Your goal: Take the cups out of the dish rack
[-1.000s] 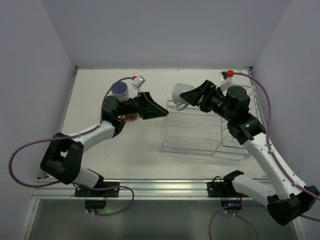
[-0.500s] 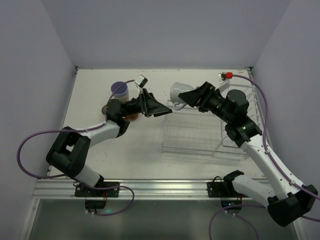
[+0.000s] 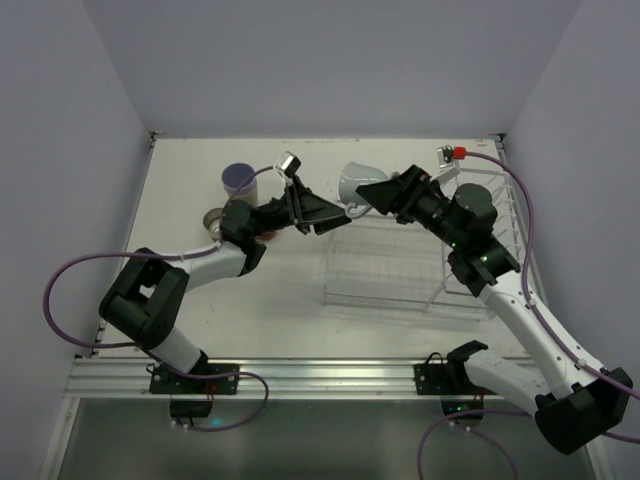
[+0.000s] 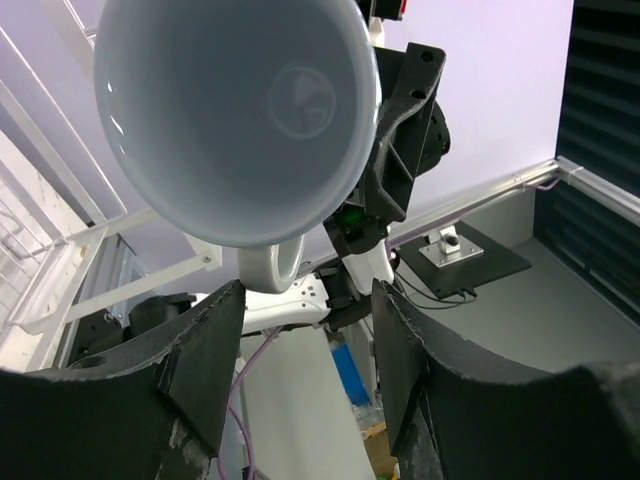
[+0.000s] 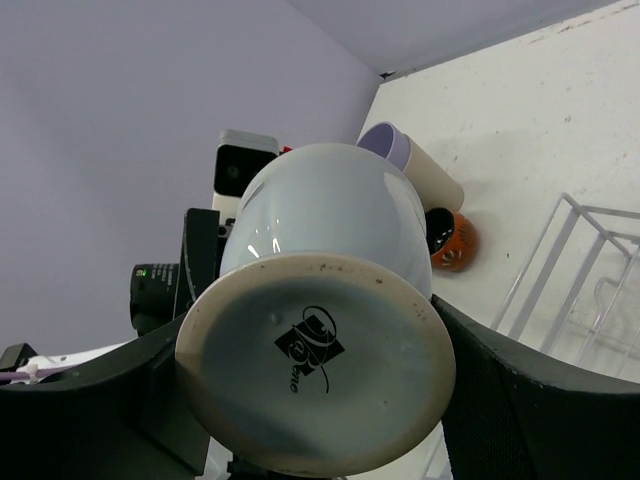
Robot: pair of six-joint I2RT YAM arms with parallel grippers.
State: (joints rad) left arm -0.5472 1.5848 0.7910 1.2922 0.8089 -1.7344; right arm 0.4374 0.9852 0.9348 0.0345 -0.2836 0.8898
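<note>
My right gripper (image 3: 383,193) is shut on the short light blue-grey cup (image 3: 354,184) and holds it on its side in the air above the far left corner of the white wire dish rack (image 3: 385,285). In the right wrist view the cup's base (image 5: 312,365) faces the camera between the fingers. My left gripper (image 3: 328,214) is open and empty, pointing at the cup's handle, which hangs just above its fingertips. The beige tumbler (image 3: 212,219) with the lavender top and the orange-red mug (image 5: 451,241) stand on the table at the left.
The rack's taller basket section (image 3: 478,230) is at the right, under my right arm. The rack's wires (image 5: 590,250) show at the right of the right wrist view. Walls close in the table at the back and both sides.
My left gripper has swung right, away from the tumbler, up to the cup's handle. My right gripper has shifted the cup slightly left toward it.
</note>
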